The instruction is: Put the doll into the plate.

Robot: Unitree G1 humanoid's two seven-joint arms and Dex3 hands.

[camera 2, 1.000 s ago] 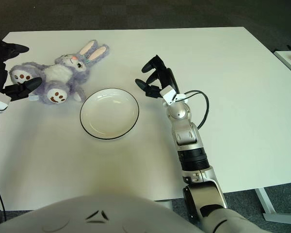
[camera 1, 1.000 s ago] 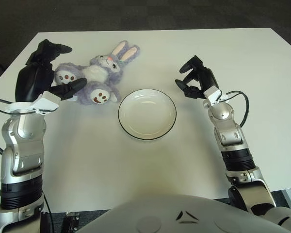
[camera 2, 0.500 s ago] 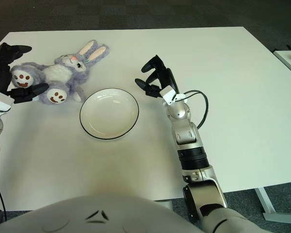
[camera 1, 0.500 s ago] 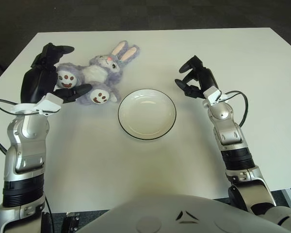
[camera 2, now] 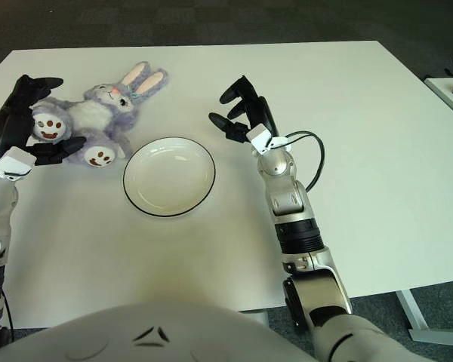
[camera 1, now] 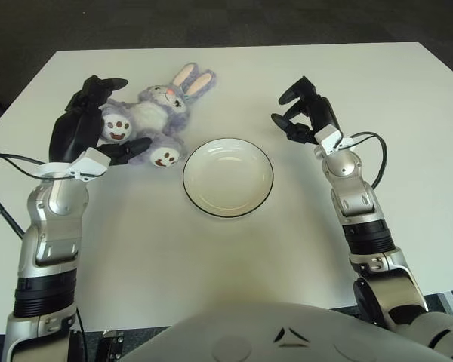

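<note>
A purple and white plush bunny doll (camera 1: 157,111) lies on its back at the far left of the white table (camera 1: 234,264), ears pointing away from me. My left hand (camera 1: 127,113) reaches over the doll's near-left leg, with the fingers above the brown-soled foot (camera 1: 118,125) and the thumb below it, still spread. A white plate with a dark rim (camera 1: 228,216) sits in the middle of the table, just right of the doll, with nothing in it. My right hand (camera 1: 288,118) hovers to the right of the plate, fingers loosely curled, holding nothing.
A cable (camera 1: 376,153) loops off my right wrist. The table's left edge runs close behind my left arm (camera 1: 54,219). In the right eye view another table corner (camera 2: 451,92) shows at the far right.
My left hand has moved down over the doll's leg, and the doll has shifted slightly right. The right hand has lifted a little away from me.
</note>
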